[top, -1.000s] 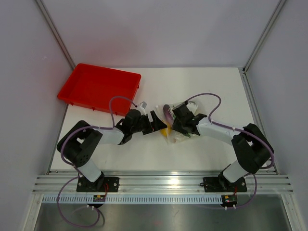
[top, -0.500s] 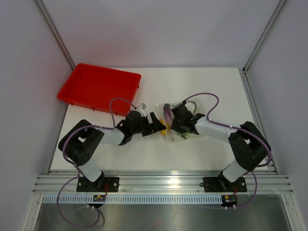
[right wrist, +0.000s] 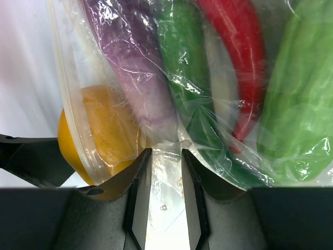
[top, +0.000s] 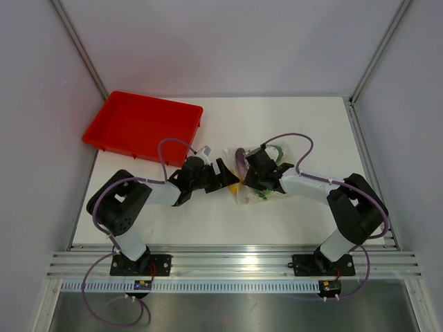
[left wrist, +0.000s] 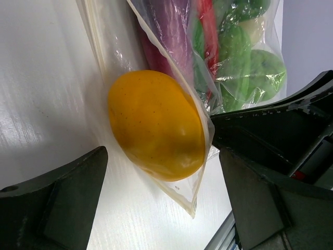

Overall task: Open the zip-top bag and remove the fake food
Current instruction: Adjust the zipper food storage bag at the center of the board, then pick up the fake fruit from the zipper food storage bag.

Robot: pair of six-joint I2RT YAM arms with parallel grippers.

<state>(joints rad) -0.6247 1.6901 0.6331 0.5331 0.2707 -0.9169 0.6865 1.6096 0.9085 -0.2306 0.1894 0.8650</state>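
I see the left gripper (left wrist: 162, 156) spread wide, one finger on each side of the yellow fruit (left wrist: 156, 125) and not closed on it. The fruit sits at the mouth of the zip-top bag (top: 255, 194), partly poking out. The bag lies mid-table on the white table (top: 304, 124), between my two arms. The right gripper (right wrist: 166, 156) has its fingers nearly together, pinching a fold of the bag's clear film. The rest of the fake food is inside: a purple piece (right wrist: 130, 62), a red pepper (right wrist: 242, 47) and green pieces (left wrist: 250, 62). The red tray (top: 142, 124) sits well apart at the far left.
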